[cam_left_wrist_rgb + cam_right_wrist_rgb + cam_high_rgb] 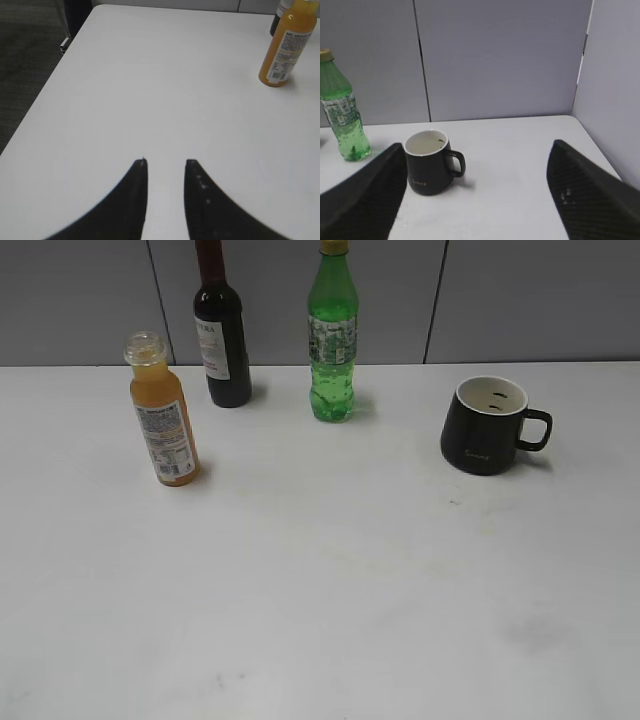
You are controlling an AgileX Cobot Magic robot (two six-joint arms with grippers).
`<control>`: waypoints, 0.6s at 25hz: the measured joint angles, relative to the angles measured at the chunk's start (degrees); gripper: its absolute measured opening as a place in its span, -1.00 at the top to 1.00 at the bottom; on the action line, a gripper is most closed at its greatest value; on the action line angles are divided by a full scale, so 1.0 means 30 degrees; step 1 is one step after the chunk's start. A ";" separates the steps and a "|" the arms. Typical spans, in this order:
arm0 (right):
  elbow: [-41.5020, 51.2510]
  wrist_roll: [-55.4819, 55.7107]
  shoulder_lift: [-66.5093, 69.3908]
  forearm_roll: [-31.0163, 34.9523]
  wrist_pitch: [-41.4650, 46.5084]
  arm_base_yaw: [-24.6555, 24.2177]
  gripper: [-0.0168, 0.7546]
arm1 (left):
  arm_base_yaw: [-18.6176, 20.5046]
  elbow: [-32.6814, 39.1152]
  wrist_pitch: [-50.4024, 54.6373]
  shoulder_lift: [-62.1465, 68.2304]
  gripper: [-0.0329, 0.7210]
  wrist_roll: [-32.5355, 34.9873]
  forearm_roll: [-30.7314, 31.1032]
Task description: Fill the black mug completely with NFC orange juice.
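The black mug [486, 426] stands upright at the right of the white table, handle to the right, white inside showing; it also shows in the right wrist view [427, 170]. The NFC orange juice bottle [163, 412] stands capless at the left and is nearly full; it also shows in the left wrist view [287, 46]. My left gripper [165, 161] is open and empty over bare table, well short of the bottle. My right gripper [476, 146] is wide open and empty, with the mug just inside its left finger. Neither gripper shows in the exterior view.
A dark wine bottle [221, 335] and a green bottle [332, 342] stand at the back by the grey wall panels. The green bottle also shows in the right wrist view [341, 117]. The table's left edge [45, 95] drops to dark floor.
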 joint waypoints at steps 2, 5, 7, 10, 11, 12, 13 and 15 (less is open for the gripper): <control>0.0624 0.0042 0.1623 0.0000 -0.2591 0.0000 -0.77 | 0.0000 0.0000 0.0000 0.0000 0.37 0.0000 0.0000; 0.1198 0.0058 0.4427 0.0000 -0.6198 0.0000 -0.77 | 0.0000 0.0000 0.0000 0.0000 0.37 0.0000 0.0000; 0.1405 -0.0002 0.6546 0.0000 -0.8552 0.0000 -0.77 | 0.0000 0.0000 0.0000 0.0000 0.37 0.0000 0.0000; 0.1487 -0.0062 1.0203 -0.0167 -1.2528 0.0000 -0.76 | 0.0000 0.0000 0.0000 0.0000 0.37 0.0000 0.0000; 0.1525 -0.0069 1.1538 -0.0304 -1.4085 0.0000 -0.76 | 0.0000 0.0000 0.0000 0.0000 0.37 0.0000 0.0000; 0.1570 -0.0069 1.2842 -0.0509 -1.5687 0.0000 -0.76 | 0.0000 0.0000 0.0000 0.0000 0.37 0.0000 0.0000; 0.1568 -0.0069 1.4209 -0.0880 -1.7019 0.0000 -0.76 | 0.0000 0.0000 0.0000 0.0000 0.37 0.0000 0.0000; 0.1568 -0.0084 1.6743 -0.1237 -2.0208 0.0000 -0.75 | 0.0000 0.0000 0.0000 0.0000 0.37 0.0000 0.0000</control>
